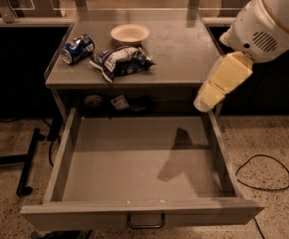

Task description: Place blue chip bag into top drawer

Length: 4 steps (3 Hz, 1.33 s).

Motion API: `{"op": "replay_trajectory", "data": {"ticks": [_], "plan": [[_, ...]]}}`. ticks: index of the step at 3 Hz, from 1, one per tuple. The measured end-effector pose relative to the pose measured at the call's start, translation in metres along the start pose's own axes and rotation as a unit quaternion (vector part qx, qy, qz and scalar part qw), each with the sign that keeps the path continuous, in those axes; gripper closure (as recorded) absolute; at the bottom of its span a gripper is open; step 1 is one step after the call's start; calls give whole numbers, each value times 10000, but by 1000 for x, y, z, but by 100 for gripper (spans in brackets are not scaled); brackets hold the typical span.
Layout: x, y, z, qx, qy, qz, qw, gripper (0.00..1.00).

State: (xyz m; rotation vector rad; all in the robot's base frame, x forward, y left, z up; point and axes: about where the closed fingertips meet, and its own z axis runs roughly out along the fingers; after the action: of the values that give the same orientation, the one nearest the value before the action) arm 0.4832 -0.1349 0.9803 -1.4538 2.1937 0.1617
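One wide top drawer (134, 158) stands pulled open under the worktop (184, 49). The gripper (207, 99) hangs above the drawer's right rear corner; open or closed, I cannot tell. The blue chip bag (120, 61) lies on the worktop near a bowl (129, 33) and a soda can (77, 48).

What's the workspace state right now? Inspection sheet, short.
Surface: grey table, with the drawer pulled out below it.
Job's things: chip bag lies on the table, not held; drawer is open, with only a few specks near its front.
Clutter: can on its side left of the bag; bowl behind the bag; small items on the shelf under the tabletop, too dark to identify.
Gripper: gripper is near the drawer's right rear corner, apart from the bag.
Cables: cable looped on the floor right of the drawer.
Surroundings: black stand on the floor at left.
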Motion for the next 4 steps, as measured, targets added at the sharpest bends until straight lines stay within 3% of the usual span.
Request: {"op": "replay_trajectory", "data": {"ticks": [1, 2, 3, 4], "plan": [[-63, 6, 31, -176, -736, 492, 9959, 0], [-122, -11, 57, -62, -1236, 982, 9874, 0], [-153, -49, 80, 250, -1298, 1395, 9814, 0], [-157, -88, 112, 505, -998, 1524, 9820, 0]]}}
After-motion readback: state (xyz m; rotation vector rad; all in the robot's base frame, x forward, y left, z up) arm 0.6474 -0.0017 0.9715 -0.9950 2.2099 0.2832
